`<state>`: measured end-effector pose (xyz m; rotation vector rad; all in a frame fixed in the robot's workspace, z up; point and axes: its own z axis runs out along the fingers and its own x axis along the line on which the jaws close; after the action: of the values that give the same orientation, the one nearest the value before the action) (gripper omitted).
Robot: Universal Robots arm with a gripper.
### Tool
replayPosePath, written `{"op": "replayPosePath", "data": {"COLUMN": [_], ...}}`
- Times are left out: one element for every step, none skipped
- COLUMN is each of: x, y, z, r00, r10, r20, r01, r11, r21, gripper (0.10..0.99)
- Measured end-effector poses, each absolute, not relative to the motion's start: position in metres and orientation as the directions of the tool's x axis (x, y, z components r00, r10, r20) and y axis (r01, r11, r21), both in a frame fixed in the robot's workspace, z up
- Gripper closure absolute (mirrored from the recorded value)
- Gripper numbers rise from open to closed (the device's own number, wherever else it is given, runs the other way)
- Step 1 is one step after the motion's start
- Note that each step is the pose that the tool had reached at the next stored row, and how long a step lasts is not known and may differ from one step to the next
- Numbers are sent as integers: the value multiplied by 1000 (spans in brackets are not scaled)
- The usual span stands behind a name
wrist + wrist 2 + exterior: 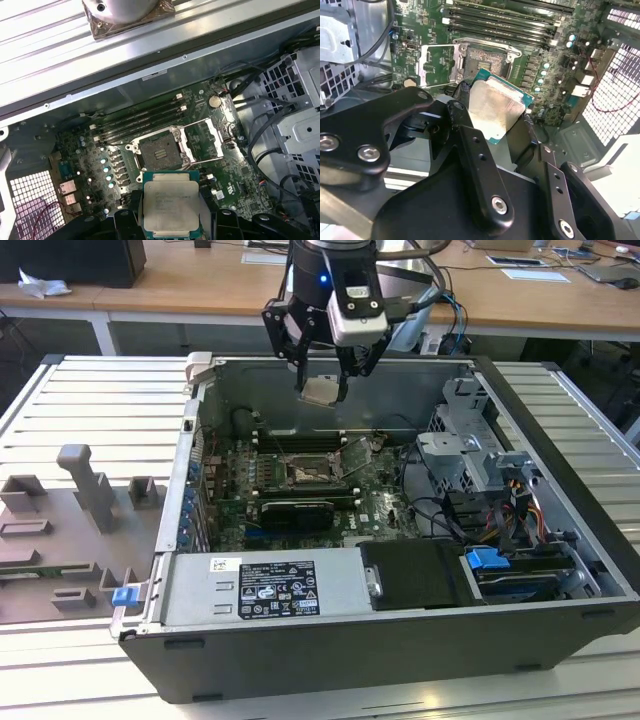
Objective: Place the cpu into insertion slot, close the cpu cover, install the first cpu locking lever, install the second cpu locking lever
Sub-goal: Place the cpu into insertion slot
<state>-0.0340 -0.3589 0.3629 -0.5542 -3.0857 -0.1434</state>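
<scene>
My fingers are closed on the cpu, one against each of two opposite edges. I hold it in the air in the upper middle of the exterior view, over the far wall of the open computer case, which lies on the ribbed bench. In the second wrist view the cpu sits between my black fingers, its pale metal top bare and a thin green edge showing round it.

The insertion slot lies lower in the exterior view, in the middle of the green board, well apart from the cpu, with open air between them. In the first wrist view the slot is dark and uncovered, just past the edge of the cpu. The cpu cover is swung open and stands beside the slot, on the exterior view's right of it.

Round the slot the room is tight. The memory slots run just behind it, a long black card lies just in front, and cables and a grey drive cage fill the exterior view's right.
</scene>
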Motion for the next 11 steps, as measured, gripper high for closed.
{"op": "replayPosePath", "data": {"x": [-34, -34, -34, -34, -34, -34, -34, -34, -34, -34, -34], "y": [-359, -359, -359, -359, -359, -359, -359, -359, -359, -359, -359], "z": [363, 363, 363, 363, 363, 363, 363, 363, 363, 363, 363], "r00": [-936, -933, -932, -929, -928, -926, -924, -921, -918, -916, -912], "r10": [352, 359, 363, 369, 373, 378, 382, 390, 396, 401, 410], "r20": [19, 19, 19, 19, 19, 19, 19, 19, 19, 19, 19], "r01": [353, 359, 363, 369, 373, 378, 382, 390, 396, 401, 410], "r11": [932, 929, 927, 925, 924, 921, 920, 917, 914, 912, 908], "r21": [89, 89, 89, 89, 89, 89, 89, 89, 89, 89, 89], "gripper": [549, 549, 549, 549, 549, 549, 549, 549, 549, 549, 549]}}
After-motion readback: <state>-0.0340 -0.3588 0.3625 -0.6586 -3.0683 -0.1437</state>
